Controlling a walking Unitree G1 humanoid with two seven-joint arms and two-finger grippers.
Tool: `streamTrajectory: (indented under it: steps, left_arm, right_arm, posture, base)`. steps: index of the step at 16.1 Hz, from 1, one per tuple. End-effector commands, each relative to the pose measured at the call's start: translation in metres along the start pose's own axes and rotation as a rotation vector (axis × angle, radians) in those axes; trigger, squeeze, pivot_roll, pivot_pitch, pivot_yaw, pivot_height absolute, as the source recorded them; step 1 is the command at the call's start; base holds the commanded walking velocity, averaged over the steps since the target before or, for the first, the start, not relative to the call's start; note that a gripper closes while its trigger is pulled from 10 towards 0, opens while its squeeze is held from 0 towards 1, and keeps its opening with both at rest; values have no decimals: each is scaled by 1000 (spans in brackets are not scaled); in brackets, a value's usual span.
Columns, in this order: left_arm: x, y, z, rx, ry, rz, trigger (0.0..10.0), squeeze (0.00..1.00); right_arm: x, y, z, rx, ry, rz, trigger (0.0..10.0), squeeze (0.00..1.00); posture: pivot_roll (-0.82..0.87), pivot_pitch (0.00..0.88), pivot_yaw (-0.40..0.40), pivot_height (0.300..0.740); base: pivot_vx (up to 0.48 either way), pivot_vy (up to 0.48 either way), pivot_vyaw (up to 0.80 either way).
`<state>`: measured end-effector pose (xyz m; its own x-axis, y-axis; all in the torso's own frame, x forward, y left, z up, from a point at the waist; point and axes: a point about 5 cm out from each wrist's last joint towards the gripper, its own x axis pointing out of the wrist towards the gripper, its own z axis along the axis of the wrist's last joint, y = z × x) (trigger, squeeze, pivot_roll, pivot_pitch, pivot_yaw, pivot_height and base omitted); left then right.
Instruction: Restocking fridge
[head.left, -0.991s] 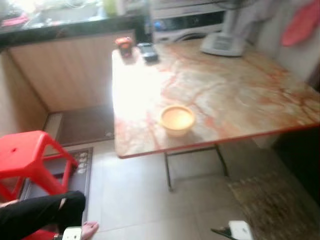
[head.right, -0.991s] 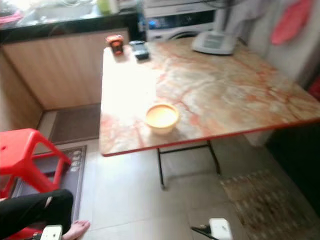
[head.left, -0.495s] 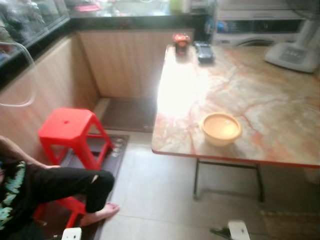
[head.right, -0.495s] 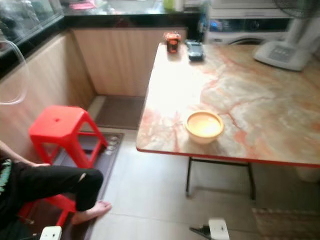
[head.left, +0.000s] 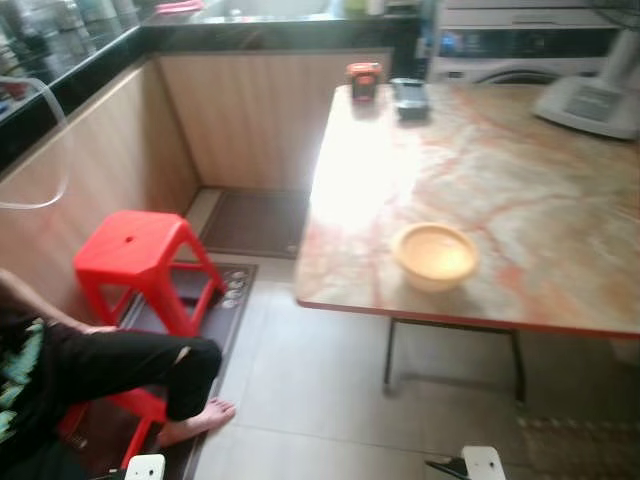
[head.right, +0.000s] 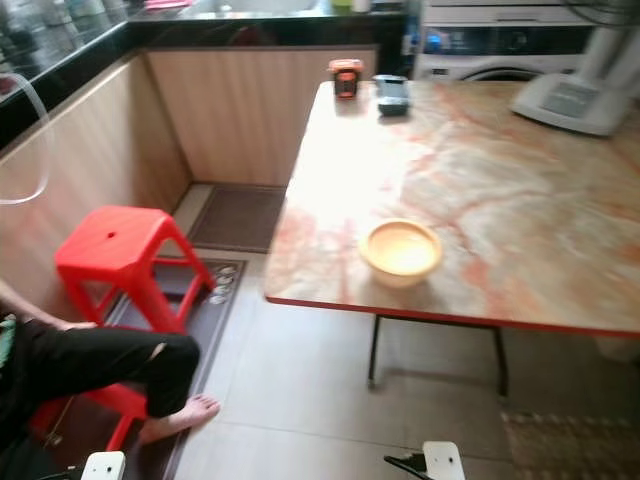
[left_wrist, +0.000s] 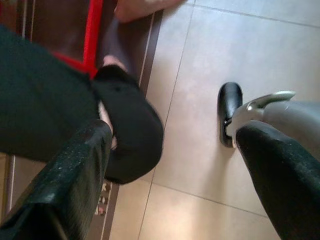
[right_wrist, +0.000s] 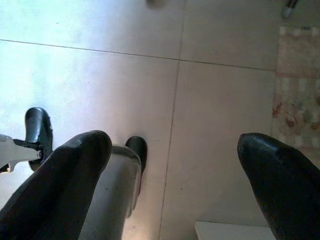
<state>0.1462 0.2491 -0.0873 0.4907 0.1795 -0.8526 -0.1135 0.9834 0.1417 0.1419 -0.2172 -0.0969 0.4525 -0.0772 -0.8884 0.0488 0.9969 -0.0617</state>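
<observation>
Both arms hang low at my sides over the tiled floor. My left gripper (left_wrist: 170, 150) is open with nothing between its fingers, above a person's black-trousered leg (left_wrist: 45, 100). My right gripper (right_wrist: 175, 150) is also open and empty, over bare tiles. A yellow bowl (head.left: 435, 255) sits near the front edge of a marble-patterned table (head.left: 520, 180). At the table's far end stand a small orange object (head.left: 363, 78) and a dark object (head.left: 408, 95).
A person sits at the lower left with a bare foot (head.left: 200, 420) on the floor, beside a red stool (head.left: 140, 255). Dark mats (head.left: 250, 222) lie along the wooden counter front. A white fan base (head.left: 600, 100) stands on the table, a washing machine (head.left: 520, 45) behind it, a rug (right_wrist: 297, 90) to the right.
The whole picture has swung left, so the camera has turned; the stool, the counter corner and the seated person have come into fuller view. Nothing on the table has moved.
</observation>
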Motion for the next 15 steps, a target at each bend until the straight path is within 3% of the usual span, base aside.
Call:
streamTrajectory:
  steps: [1, 9, 11, 14, 15]
  left_arm:
    - [0, -1, 1, 13, -6, -7, 10000, 0]
    - [1, -1, 4, 15, -11, 0, 10000, 0]
    - [1, 1, 8, 8, -31, 11, 10000, 0]
    - [0, 16, 39, -53, -191, 58, 10000, 0]
    - [1, 8, 44, -62, -229, 57, 10000, 0]
  right_arm:
    - [-1, -2, -5, 8, 13, -5, 10000, 0]
    - [-1, -2, -3, 8, 12, -5, 10000, 0]
    - [0, -1, -3, 10, 11, -5, 10000, 0]
    - [-1, -2, -3, 11, 10, -6, 10000, 0]
    - [-1, -2, -4, 9, 11, -6, 10000, 0]
  posture:
    - [-42, 11, 63, 740]
    - [-42, 3, 64, 740]
    - [-41, 3, 64, 740]
    - [-33, 7, 60, 740]
    - [-31, 6, 62, 740]
  base:
    - [0, -345, 0]
    - [0, -350, 0]
    - [0, 0, 0]
    - [0, 0, 0]
    - [0, 0, 0]
